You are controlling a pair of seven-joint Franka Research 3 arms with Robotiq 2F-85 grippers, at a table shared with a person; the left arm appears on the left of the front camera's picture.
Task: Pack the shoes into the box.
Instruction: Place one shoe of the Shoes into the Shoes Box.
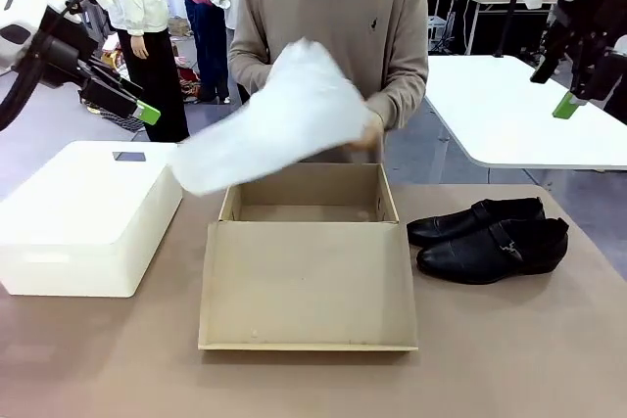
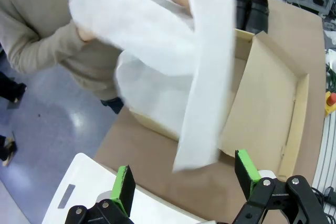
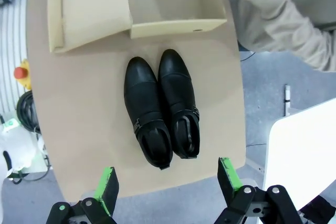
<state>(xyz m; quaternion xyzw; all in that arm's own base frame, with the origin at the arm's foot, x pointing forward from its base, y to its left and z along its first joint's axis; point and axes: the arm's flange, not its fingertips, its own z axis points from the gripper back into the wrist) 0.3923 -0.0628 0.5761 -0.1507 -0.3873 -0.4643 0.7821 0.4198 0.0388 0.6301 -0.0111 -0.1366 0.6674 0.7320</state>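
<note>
Black shoes, two, beside one cardboard box.

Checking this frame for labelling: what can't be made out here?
Box floor, left wrist view: mostly behind the tissue paper the person holds.
Tissue paper, front view: motion-blurred, edges and folds unclear.
White plastic box, left wrist view: cut off by the bottom edge.

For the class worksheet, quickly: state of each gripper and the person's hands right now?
Left gripper: open, empty.
Right gripper: open, empty.
Person's hands: holding the white tissue paper.
</note>
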